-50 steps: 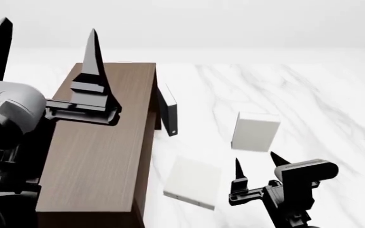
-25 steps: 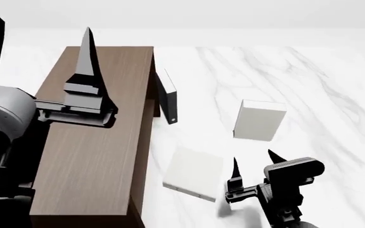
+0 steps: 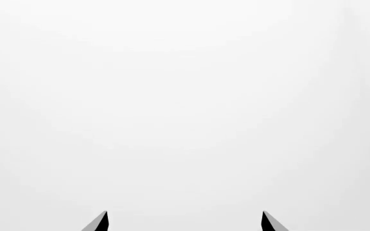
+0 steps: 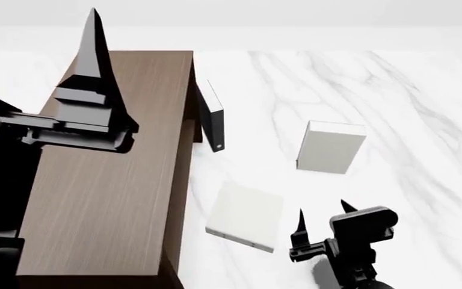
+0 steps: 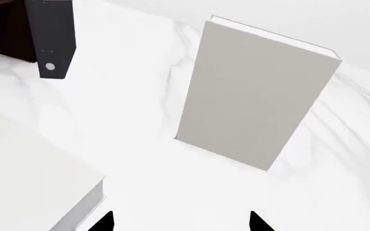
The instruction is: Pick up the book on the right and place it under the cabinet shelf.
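Right wrist shows book (image 5: 256, 91) upright; left wrist shows only white

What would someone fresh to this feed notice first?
The big brown cabinet fills the head view's left, with the left gripper open above its top. On the marble floor to its right, one white book stands upright, another lies flat beside the open right gripper.

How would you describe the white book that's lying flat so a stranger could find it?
Start at the big brown cabinet. On the marbled white surface beside its near right side, between it and the right gripper, is the flat book. Unlike the other white book, which stands upright farther back, this one lies on its cover.
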You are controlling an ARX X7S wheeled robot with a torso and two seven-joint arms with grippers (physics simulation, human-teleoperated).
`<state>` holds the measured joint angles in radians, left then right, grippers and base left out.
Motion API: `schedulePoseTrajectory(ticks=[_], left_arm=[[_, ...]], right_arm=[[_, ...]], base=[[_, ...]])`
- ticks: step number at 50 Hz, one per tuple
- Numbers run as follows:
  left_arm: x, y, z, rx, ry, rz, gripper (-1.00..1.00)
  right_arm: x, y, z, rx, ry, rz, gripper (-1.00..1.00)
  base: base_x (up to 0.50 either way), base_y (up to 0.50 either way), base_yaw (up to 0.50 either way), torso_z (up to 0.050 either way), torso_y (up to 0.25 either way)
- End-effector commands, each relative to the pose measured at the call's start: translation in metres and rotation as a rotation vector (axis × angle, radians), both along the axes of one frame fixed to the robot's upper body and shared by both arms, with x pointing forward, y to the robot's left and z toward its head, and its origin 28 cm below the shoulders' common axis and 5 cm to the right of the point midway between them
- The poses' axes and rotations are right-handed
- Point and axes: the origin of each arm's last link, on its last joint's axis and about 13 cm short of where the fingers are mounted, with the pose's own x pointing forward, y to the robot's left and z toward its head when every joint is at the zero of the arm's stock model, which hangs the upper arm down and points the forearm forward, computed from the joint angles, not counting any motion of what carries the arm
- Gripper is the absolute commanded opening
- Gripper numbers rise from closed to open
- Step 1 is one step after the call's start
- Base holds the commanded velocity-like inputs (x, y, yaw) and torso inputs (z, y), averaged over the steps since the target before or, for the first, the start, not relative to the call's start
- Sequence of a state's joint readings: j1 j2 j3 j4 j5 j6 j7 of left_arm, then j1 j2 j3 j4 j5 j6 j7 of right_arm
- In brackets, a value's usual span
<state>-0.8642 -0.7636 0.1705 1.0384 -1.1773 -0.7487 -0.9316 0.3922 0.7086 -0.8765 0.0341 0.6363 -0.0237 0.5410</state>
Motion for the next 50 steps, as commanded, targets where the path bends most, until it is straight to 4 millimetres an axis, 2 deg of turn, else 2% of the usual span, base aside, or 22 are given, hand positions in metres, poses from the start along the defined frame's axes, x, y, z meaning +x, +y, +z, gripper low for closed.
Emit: schedulePoseTrajectory(ticks=[1,7,26,50], left_arm=[[-0.004,-0.001,0.004,0.000,-0.012,-0.009,1.00],[-0.006,-0.001,0.008,0.004,-0.020,-0.010,1.00],[-0.004,-0.002,0.001,0.014,-0.004,-0.018,1.00],[-0.004,-0.002,-0.003,0.020,0.002,-0.024,1.00]], right_arm=[[0.001,-0.003,-0.012,-0.001,0.031,-0.009,1.00],[0.001,-0.002,-0.014,0.006,0.038,0.000,1.00],[0.010,0.003,-0.019,-0.030,0.069,0.006,1.00],[0.014,-0.001,-0.046,-0.057,0.169,-0.033,1.00]], base=[[0.00,0.00,0.00,0.000,0.000],[0.00,0.00,0.00,0.000,0.000],[0.00,0.00,0.00,0.000,0.000],[0.00,0.00,0.00,0.000,-0.001]])
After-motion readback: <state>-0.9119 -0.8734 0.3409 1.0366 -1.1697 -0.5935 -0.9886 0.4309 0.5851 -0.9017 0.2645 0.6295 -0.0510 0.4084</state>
